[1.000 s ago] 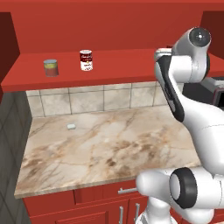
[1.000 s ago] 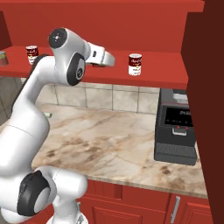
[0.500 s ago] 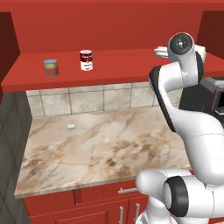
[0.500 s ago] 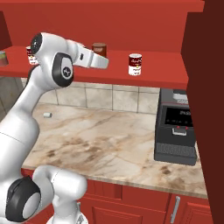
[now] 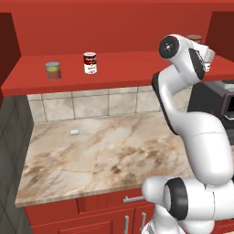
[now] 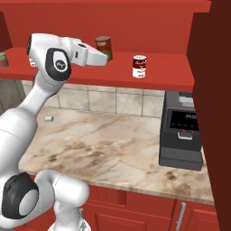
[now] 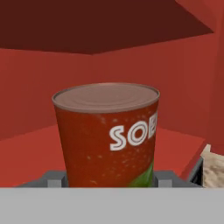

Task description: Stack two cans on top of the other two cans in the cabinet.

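The white arm's two-finger gripper (image 6: 106, 57) is clamped on the dark red can with the pale lid (image 7: 108, 133), raised above the long red shelf of the open red cabinet (image 6: 162, 76); its fingertips are mostly hidden behind the can. On the shelf stand a red-and-white soup can (image 6: 139, 66), a second red-and-white soup can (image 5: 90, 62) and a short grey-lidded can with a yellow-and-red label (image 5: 53, 71) beside it, all unstacked.

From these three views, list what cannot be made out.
- Dark red can: in the hand view its base is cut by the bottom edge, its lettering runs round the side.
- The same can in the left base view: mostly behind the arm.
- Fingers: contact with the can hidden there.
- Grey-lidded can: label too small to read.
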You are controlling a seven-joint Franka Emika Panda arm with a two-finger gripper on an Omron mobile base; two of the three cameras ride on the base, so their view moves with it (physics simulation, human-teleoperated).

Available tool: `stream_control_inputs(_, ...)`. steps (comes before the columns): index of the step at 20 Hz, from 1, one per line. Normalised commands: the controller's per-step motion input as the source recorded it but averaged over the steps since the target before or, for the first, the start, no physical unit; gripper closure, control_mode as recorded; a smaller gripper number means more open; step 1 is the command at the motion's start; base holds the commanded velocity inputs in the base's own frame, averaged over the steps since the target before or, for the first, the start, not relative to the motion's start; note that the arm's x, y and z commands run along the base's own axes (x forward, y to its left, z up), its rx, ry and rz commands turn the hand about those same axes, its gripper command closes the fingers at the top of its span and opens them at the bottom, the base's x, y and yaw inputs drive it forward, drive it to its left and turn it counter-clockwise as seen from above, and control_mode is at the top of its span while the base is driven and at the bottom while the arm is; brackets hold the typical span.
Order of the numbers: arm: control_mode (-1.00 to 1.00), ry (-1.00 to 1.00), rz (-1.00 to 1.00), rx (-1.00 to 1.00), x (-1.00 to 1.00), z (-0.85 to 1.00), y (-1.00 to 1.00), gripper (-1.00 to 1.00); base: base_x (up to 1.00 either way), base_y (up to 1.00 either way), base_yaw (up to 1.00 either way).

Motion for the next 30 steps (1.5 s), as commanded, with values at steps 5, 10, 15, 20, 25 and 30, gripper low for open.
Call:
stream_control_inputs(5, -1.00, 0.00, -0.14, -0.05, -0.04, 0.20, -0.25, 1.00, 0.00, 0.00, 0.00)
stream_control_inputs(10, -1.00, 0.00, -0.07, -0.03, -0.13, 0.07, -0.32, 1.00, 0.00, 0.00, 0.00)
stream_control_inputs(15, -1.00, 0.00, -0.02, 0.00, -0.20, 0.05, -0.32, 1.00, 0.00, 0.00, 0.00)
stream_control_inputs(20, -1.00, 0.00, 0.00, 0.00, -0.16, 0.02, -0.29, 1.00, 0.00, 0.00, 0.00)
stream_control_inputs(25, -1.00, 0.00, 0.00, 0.00, -0.05, 0.00, -0.19, 1.00, 0.00, 0.00, 0.00)
stream_control_inputs(30, -1.00, 0.03, 0.04, 0.00, 0.02, 0.00, -0.11, 1.00, 0.00, 0.00, 0.00)
